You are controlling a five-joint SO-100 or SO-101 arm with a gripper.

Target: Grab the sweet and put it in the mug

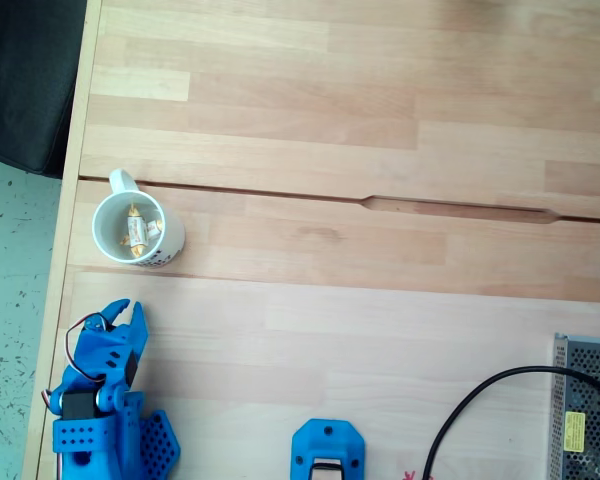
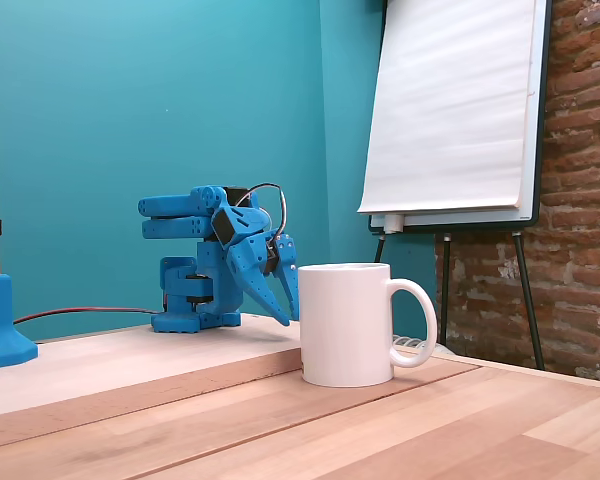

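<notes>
Folding low behind the mug (image 2: 347, 325), the arm points its pincer (image 2: 283, 300) downward — clenched, empty.

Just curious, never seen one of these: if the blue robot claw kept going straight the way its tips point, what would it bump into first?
Probably the table top, just short of the white ceramic mug: the blue two-finger gripper points toward it with bare wooden table between, and its downward tilt would meet the table first.
</notes>
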